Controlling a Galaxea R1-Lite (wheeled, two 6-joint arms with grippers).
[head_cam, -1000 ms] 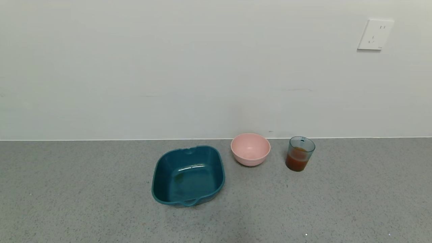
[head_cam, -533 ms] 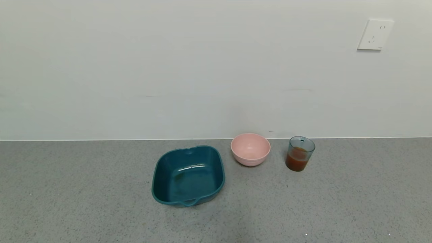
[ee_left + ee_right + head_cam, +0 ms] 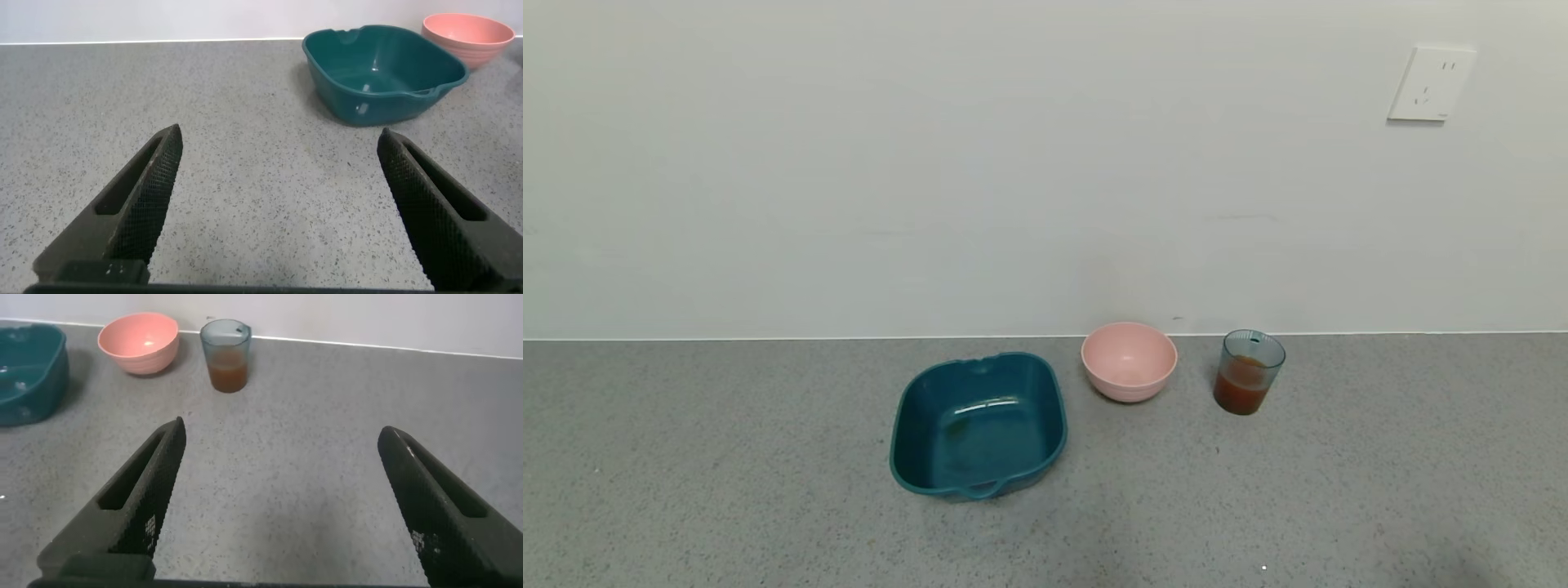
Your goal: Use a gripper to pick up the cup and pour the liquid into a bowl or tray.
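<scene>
**Cup untouched beside the bowl, both grippers raised and spread**

While the counter's three vessels sit exactly where they sat a second ago, one thing differs in the head view: a faint dark shadow now lies on the grey counter (image 3: pixel 768 457) at the lower right corner, where the speckled surface was evenly lit before. The cup (image 3: pixel 1250 371) stands upright near the wall, with the red-orange liquid (image 3: pixel 1241 392) filling its lower part. The pink bowl (image 3: pixel 1129 361) sits apart from it to the robot's left, and the dark-teal tray (image 3: pixel 978 425) lies farther left again and nearer the robot. A white wall socket (image 3: pixel 1431 83) hangs above and to the right.

Neither arm shows in the head view. The left gripper (image 3: pixel 278 208) hovers well above bare counter with its jaws spread wide and nothing between them; the tray and bowl lie well ahead of it. The right gripper (image 3: pixel 282 506) is likewise released, jaws wide apart, with the cup well ahead of it and the bowl beside the cup.

Both grippers are cut off at the frame edge in their wrist views, so only the two ridged fingers (image 3: pixel 139 498) show. The tray is clipped in the right wrist view.
</scene>
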